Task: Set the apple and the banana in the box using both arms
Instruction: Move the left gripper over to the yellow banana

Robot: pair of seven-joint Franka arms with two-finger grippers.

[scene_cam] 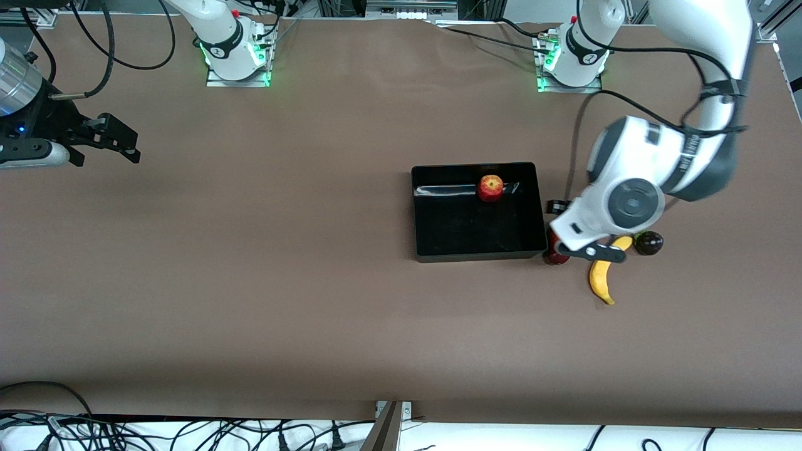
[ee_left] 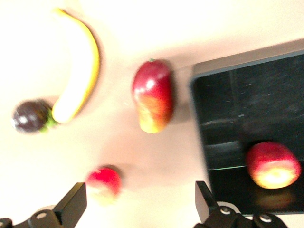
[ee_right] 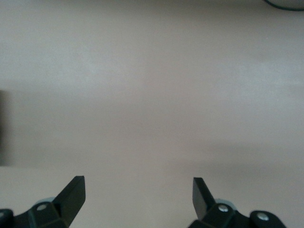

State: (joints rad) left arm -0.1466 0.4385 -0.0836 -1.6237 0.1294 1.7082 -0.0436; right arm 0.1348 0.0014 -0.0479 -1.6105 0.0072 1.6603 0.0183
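Your brown table [scene_cam: 250, 282] lay bare across its nearer part. Nearest the front camera, toward the left arm's end, the banana [scene_cam: 603, 279] rested on the table outside the box [scene_cam: 477, 250], with a red-yellow mango [ee_left: 153, 96] between them and a dark round fruit [scene_cam: 649, 242] just beside the banana's farther tip. A small red fruit [ee_left: 104, 183] lay near the mango. Your left gripper [ee_left: 137, 202] hung over these fruits, fingers apart and holding nothing. Farther back, the apple [scene_cam: 490, 188] sat inside the box against its farther wall. Your right gripper [ee_right: 137, 194] waited over bare table at the right arm's end, fingers spread, empty.
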